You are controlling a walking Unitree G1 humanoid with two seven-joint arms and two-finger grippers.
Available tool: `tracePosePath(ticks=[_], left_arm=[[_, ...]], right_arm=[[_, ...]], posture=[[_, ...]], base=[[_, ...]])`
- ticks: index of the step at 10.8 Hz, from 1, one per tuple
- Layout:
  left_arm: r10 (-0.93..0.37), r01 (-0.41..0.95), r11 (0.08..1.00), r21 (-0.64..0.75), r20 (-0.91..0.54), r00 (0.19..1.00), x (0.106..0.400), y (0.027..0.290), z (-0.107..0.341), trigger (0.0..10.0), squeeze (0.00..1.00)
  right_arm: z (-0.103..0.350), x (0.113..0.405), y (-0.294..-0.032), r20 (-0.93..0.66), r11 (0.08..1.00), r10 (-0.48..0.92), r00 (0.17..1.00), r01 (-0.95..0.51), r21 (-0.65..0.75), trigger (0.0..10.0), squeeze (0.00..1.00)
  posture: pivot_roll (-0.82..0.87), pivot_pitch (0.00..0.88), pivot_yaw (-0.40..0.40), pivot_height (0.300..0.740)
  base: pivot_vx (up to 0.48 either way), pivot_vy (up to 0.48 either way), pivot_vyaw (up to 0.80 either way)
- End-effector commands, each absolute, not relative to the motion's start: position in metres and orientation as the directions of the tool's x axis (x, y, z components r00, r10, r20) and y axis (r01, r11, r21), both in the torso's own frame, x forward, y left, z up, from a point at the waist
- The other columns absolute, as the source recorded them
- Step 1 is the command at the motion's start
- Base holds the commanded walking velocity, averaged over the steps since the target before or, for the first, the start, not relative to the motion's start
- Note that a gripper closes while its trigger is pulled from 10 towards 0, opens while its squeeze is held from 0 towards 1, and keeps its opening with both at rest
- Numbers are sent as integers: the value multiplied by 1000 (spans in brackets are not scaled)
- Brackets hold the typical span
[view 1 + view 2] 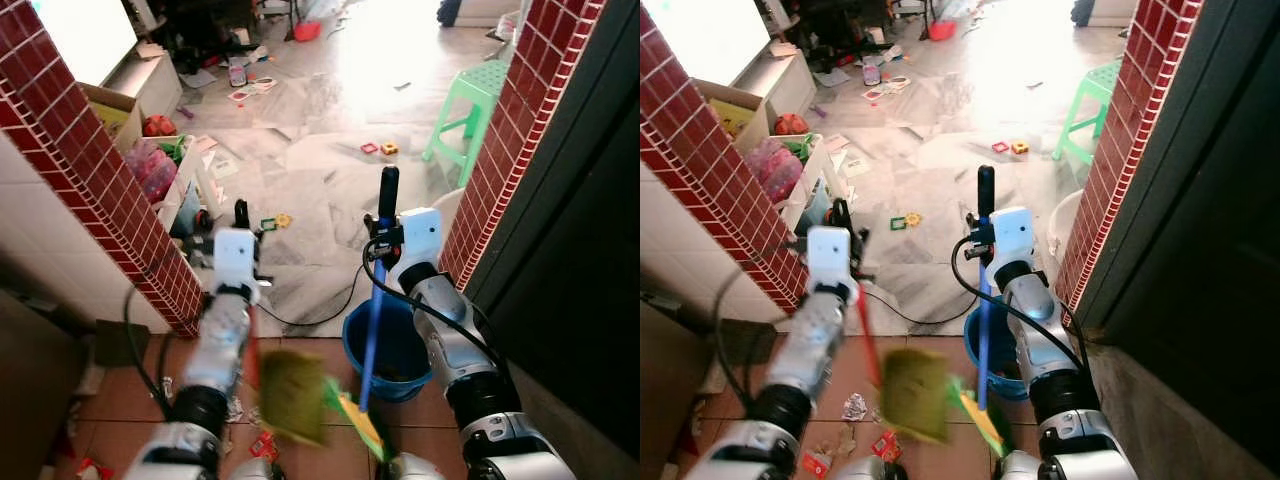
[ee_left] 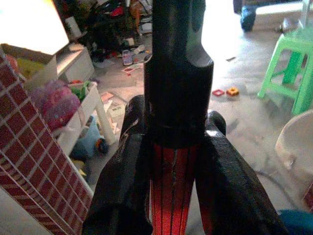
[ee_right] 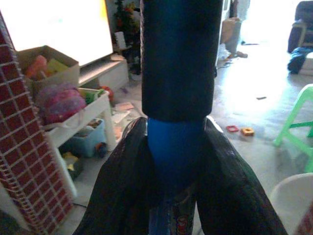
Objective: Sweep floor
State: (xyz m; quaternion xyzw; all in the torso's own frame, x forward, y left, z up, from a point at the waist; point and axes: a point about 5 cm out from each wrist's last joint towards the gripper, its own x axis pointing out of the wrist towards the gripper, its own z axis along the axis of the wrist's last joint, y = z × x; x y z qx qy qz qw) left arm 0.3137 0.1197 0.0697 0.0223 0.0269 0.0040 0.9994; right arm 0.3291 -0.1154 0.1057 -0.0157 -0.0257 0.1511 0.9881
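Left gripper (image 1: 240, 222) clamps the red dustpan (image 2: 172, 181), right gripper (image 1: 385, 225) the blue broom handle (image 1: 372, 330); litter (image 1: 854, 407) remains unswept.

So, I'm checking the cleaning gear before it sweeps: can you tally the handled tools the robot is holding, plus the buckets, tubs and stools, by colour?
Blue-handled broom, in the right gripper: 1
Red-handled dustpan, in the left gripper: 1
Blue bucket: 1
White tub: 1
Green stool: 1
Total: 5
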Motion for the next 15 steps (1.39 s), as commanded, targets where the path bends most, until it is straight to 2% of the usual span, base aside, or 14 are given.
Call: tracePosePath(ticks=[1,2,4,6,8,10,15], left_arm=[[52,-52,998,24,-10,999,314,130,77,10000,0],[74,-74,997,-30,-14,997,308,134,75,10000,0],[76,-77,996,-50,-27,997,298,136,69,10000,0],[77,-82,994,-76,-69,995,286,138,58,10000,0],[65,-72,994,-79,-87,994,288,138,56,10000,0],[44,-53,994,-91,-96,994,287,135,56,10000,0],[39,-50,992,-114,-97,995,287,129,56,10000,0]], right_arm=[[119,333,-113,87,953,300,950,-295,-67,10000,0],[118,330,-108,89,952,306,948,-301,-62,10000,0],[107,323,-109,70,961,276,958,-274,-44,10000,0],[92,320,-120,40,981,192,981,-191,-26,10000,0],[87,323,-130,11,993,121,993,-121,1,10000,0],[90,324,-132,22,992,125,992,-124,-32,10000,0],[95,332,-132,33,982,171,985,-168,-83,10000,0]], posture=[[-86,0,44,740],[-83,0,54,740],[-88,0,93,740],[-94,0,122,740],[-91,0,112,740],[-90,0,99,740],[-77,0,53,740]], base=[[0,0,0],[0,0,0],[0,0,0],[0,0,0],[0,0,0],[-351,0,0],[-379,296,0]])
